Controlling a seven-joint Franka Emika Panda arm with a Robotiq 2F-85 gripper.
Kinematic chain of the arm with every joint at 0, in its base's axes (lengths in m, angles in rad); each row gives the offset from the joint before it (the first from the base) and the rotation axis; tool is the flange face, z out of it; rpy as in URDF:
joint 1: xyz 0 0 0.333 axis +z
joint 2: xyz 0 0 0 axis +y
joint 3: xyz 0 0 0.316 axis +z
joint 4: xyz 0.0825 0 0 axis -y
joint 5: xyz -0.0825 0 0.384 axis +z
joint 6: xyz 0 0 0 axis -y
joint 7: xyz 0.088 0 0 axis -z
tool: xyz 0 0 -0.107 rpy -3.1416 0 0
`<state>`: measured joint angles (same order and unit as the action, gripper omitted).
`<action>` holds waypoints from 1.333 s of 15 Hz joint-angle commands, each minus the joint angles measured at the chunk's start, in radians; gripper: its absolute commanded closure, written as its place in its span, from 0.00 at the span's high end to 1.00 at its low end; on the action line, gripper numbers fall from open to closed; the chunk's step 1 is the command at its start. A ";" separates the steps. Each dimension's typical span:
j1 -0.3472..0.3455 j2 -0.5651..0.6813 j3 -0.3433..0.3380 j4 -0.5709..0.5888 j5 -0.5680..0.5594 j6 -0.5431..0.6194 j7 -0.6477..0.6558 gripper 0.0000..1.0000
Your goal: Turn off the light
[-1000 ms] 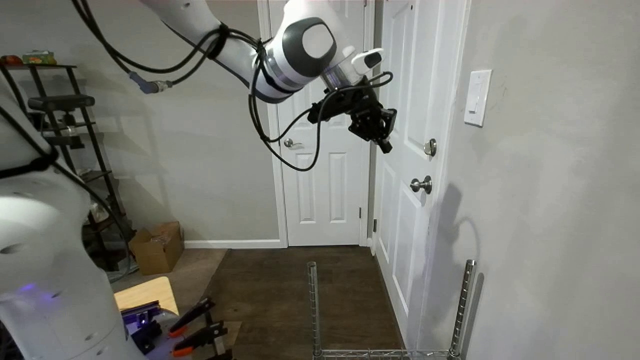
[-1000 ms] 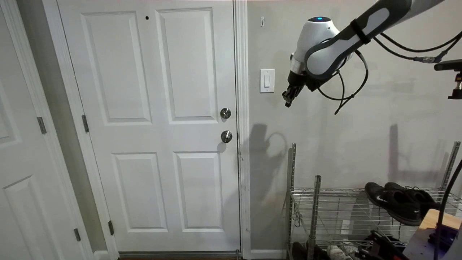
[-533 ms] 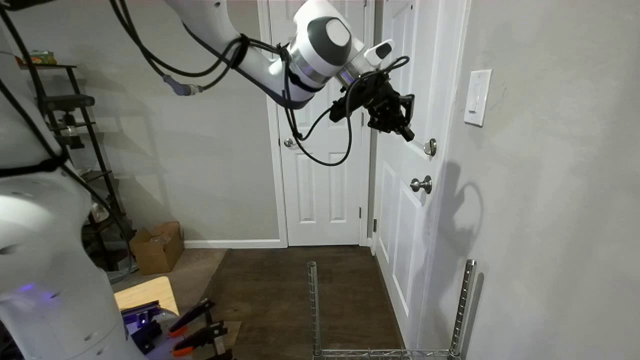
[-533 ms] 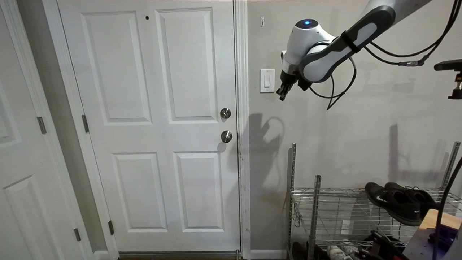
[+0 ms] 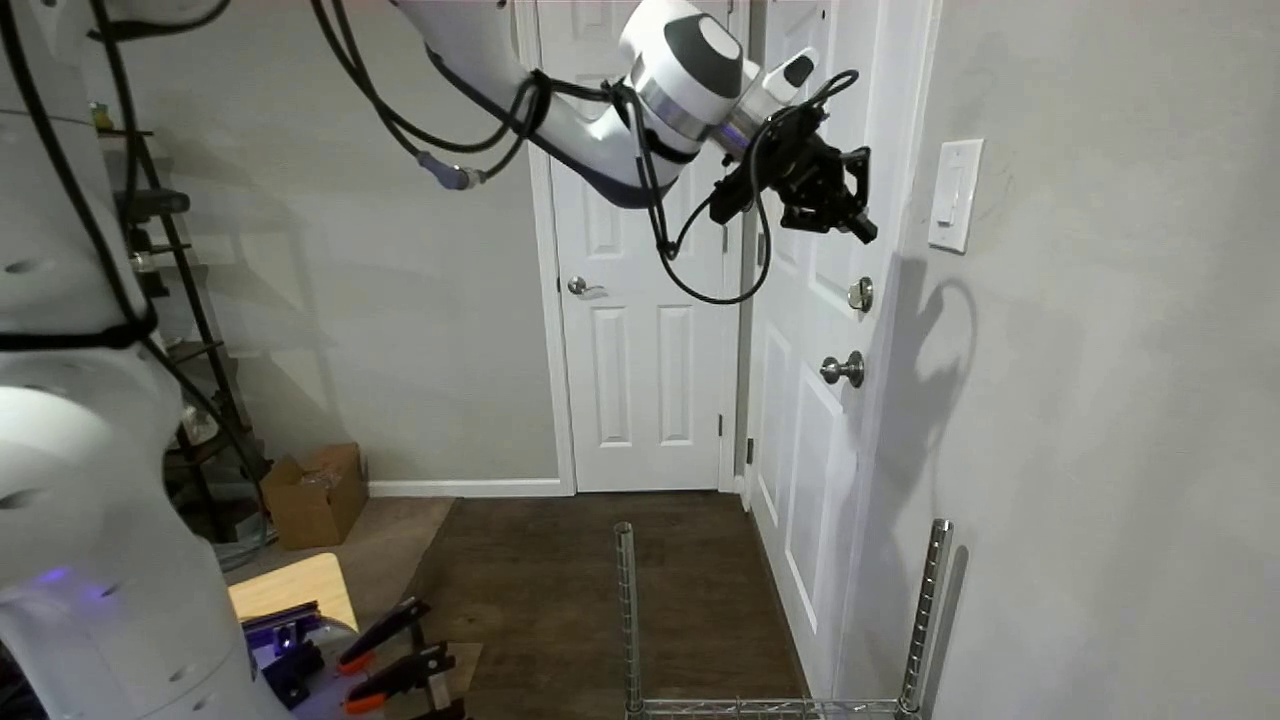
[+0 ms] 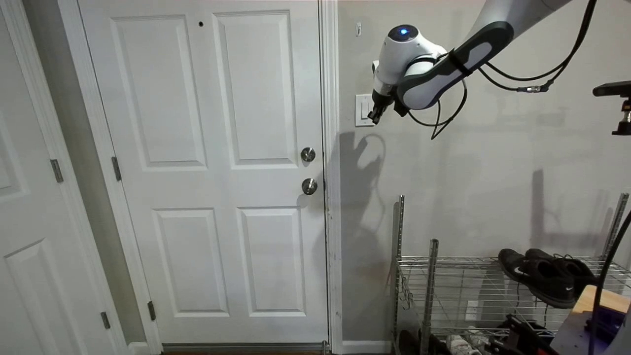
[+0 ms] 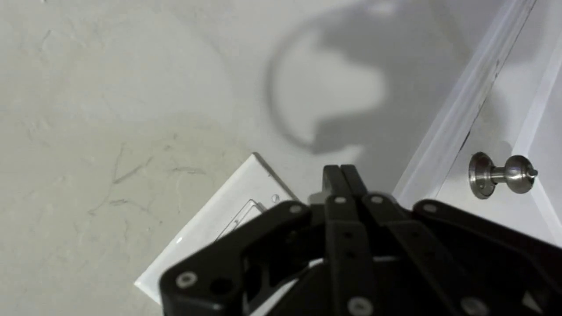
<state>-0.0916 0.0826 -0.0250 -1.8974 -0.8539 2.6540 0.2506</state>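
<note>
Light switch [image 5: 956, 195] on the wall [image 5: 1120, 400], beside the door frame [image 6: 333, 207]
White upright plate, mounted higher than the door knob [image 6: 309, 186]; my end effector [image 7: 341, 169] is narrow, its two fingers [image 7: 336, 182] side by side and together; in an exterior view a gap shows between me and the plate; in the wrist view I hide part of it

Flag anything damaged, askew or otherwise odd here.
Thin dark scratches mar the otherwise pale wall beside the light switch plate in the wrist view; small dark marks line the edge of the door frame. Both look like wear.
</note>
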 commanded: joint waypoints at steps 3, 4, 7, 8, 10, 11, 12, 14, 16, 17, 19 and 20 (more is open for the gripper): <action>-0.005 0.093 -0.025 0.139 -0.022 0.004 0.008 0.03; -0.006 0.112 -0.029 0.166 -0.014 0.005 0.001 0.03; -0.006 0.164 -0.036 0.236 0.004 0.004 -0.016 0.03; -0.004 0.181 -0.036 0.259 0.003 0.000 -0.016 0.03; -0.005 0.214 -0.035 0.302 0.012 -0.006 -0.026 0.03; -0.005 0.229 -0.033 0.322 0.015 -0.008 -0.028 0.03; -0.004 0.243 -0.033 0.341 0.013 -0.010 -0.028 0.03; -0.006 0.266 -0.034 0.374 0.012 -0.017 -0.032 0.03; -0.010 0.282 -0.032 0.394 0.020 -0.021 -0.037 0.03; -0.012 0.283 -0.032 0.397 0.023 -0.024 -0.040 0.03; -0.013 0.283 -0.030 0.398 0.034 -0.031 -0.041 0.02; 0.014 0.274 -0.059 0.387 0.070 -0.030 -0.060 0.02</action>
<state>-0.0906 0.3325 -0.0595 -1.5495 -0.8422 2.6297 0.2476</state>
